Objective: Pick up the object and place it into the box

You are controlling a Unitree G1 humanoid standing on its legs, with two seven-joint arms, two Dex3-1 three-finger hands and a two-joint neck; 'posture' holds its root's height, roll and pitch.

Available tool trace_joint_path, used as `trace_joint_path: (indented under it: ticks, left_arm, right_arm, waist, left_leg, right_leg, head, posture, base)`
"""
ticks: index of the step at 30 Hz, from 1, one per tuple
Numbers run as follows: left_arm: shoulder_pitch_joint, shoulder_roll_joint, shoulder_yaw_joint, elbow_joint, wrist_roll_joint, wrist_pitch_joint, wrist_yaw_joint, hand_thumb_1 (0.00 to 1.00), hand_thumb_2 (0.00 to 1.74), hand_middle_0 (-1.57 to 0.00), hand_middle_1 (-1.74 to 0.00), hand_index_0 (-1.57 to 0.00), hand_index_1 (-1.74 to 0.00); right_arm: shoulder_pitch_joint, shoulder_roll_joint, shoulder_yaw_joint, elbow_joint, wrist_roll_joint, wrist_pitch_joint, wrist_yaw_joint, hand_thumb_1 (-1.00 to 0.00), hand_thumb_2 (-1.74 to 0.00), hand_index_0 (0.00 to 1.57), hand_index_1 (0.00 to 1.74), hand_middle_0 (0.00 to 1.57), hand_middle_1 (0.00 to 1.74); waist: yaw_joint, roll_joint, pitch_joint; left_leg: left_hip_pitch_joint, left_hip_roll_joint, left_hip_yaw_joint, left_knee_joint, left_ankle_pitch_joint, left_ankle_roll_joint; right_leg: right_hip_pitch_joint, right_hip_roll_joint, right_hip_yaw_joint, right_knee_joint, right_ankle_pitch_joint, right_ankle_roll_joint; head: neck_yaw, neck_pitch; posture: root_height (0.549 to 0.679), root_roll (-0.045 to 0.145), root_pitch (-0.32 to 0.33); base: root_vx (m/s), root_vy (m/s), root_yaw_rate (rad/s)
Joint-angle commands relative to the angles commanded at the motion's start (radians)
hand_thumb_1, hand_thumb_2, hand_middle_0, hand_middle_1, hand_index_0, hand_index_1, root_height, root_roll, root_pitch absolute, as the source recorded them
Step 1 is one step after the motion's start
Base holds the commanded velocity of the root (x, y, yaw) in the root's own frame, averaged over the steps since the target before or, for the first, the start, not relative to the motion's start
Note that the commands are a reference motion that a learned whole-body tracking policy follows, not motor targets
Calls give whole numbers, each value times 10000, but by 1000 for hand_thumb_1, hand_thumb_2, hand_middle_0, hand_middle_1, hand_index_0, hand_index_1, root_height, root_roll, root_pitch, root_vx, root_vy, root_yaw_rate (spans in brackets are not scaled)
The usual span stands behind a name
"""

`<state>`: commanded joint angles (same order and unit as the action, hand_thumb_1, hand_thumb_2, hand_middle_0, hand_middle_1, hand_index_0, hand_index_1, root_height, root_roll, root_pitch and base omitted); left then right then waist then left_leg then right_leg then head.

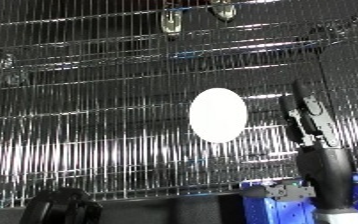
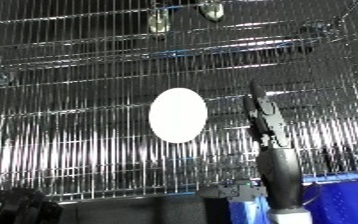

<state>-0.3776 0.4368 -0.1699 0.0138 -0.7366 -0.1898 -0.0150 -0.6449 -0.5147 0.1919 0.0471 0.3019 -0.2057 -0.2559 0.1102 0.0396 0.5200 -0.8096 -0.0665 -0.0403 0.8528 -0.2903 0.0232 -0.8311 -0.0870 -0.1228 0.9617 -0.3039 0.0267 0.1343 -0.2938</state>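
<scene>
White oval object sits mid-frame on the wire rack; right robot hand just beside it, fingers straight together.

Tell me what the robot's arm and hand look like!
The right hand is black and grey, long and thin, made of jointed grey metal-looking pieces with black fingertips. Below it is a rounded dark wrist, with a bit of white forearm at the bottom edge. At lower left there is a round black part, probably the left arm.
</scene>
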Motion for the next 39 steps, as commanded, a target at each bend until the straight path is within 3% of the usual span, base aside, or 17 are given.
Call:
trace_joint_path:
  ticks: [13,21,35,39]
  left_arm:
    - [-287,13,36,-202,-57,66,-4,1000,1740,-1570,-1740,-1570,-1740]
    - [-458,-10,-30,-266,-180,148,51,1000,1740,-1570,-1740,-1570,-1740]
    - [-558,-108,-145,-247,-226,89,65,1000,1740,-1570,-1740,-1570,-1740]
    - [-500,-93,-133,-267,-308,52,45,1000,1740,-1570,-1740,-1570,-1740]
  right_arm:
    - [-1139,-99,197,264,1,349,152,0,0,0,0,0,0]
    - [-1902,-87,550,656,38,574,415,0,0,0,0,0,0]
    - [-2864,20,986,1493,308,681,596,0,0,0,0,0,0]
    - [-2919,-61,963,1624,434,645,587,-200,-348,314,348,314,348]
  waist:
    - [251,122,0]
    - [414,228,0]
    - [600,386,0]
    - [592,433,0]
  left_leg:
    - [-708,-125,-20,443,-159,98]
    - [-1243,-209,-61,637,-159,129]
    - [-1567,-340,-94,777,-146,152]
    - [-1686,-360,-92,788,-129,155]
  right_leg:
    - [-735,-5,-27,395,0,-3]
    - [-1221,17,-6,587,-16,-51]
    - [-1515,-15,-42,720,-36,-118]
    - [-1631,1,-16,749,-44,-137]
  head:
    - [766,900]
    - [1168,836]
    - [1698,985]
    - [1773,930]
  posture:
    - [598,27,275]
    - [592,25,303]
    - [589,24,318]
    - [588,25,326]
  base:
    - [20,17,35]
    - [22,19,38]
    - [23,13,21]
    - [6,17,-5]
